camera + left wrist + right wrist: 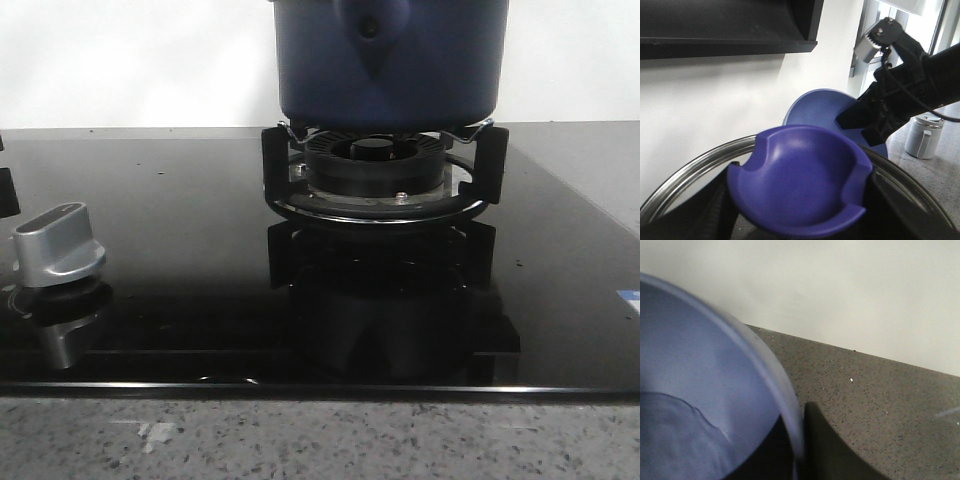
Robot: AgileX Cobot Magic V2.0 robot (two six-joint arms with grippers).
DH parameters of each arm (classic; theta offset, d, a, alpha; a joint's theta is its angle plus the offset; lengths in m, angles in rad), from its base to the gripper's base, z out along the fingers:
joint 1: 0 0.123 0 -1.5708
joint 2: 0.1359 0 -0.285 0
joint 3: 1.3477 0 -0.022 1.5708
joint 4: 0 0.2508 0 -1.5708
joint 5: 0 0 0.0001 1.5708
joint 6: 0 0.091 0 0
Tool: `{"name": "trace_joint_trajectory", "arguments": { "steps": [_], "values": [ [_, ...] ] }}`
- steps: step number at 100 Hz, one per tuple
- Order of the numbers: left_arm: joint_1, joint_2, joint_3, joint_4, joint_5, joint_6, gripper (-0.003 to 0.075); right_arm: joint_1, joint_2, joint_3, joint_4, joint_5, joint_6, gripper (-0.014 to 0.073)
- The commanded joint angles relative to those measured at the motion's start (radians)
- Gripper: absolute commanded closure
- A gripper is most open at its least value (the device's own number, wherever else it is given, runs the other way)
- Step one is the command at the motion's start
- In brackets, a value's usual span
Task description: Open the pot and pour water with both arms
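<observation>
The pot (390, 60) sits on the black grate (280, 160) over the burner (375, 160) at the back of the glossy black stove top (180, 210). In the front view its dark blue side faces me, with the pointed handle bracket (372, 40) and its round rivet. The pot's top edge is cut off by the frame, so I cannot tell from there how its mouth stands. A silver dial (58, 245) stands on the glass near the left edge, well apart from the pot. The speckled stone bench (320, 440) runs along the front.

My left claw (800, 215) is closed on the lid (685, 175). My dark fingers (715, 215) press against both sides of its blue scooped handle (800, 185), and the lid's steel rim curves around behind them. Past the lid I see the white wall and a black shelf (725, 25) above.

My right claw (790, 457) is pinched narrow on the rim of a lighter blue bowl (690, 365), with one dark finger (825, 455) outside the wall and dark inside it too. A faint curved line crosses the bowl's inside; I cannot tell whether it is a water edge. From the left wrist, my right arm (905, 85) reaches to the same bowl (815, 110), and a small metal cup (925, 135) stands on the bench beyond.
</observation>
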Motion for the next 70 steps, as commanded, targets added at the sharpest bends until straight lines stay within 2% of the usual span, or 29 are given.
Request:
{"name": "trace_joint_trajectory", "arguments": {
  "steps": [1,33,70],
  "values": [
    [0.006,-0.049,-0.034,-0.099,0.036,-0.002,0.0343,0.023,-0.038,-0.035,-0.108,-0.056,0.013,0.0656],
    [0.008,-0.049,-0.034,-0.091,0.036,-0.002,0.0343,0.103,-0.027,-0.003,-0.359,-0.005,0.046,0.0656],
    [0.008,-0.049,-0.034,-0.081,0.036,-0.002,0.0343,0.143,-0.027,-0.003,-0.508,0.027,0.046,0.0656]
  ]
}}
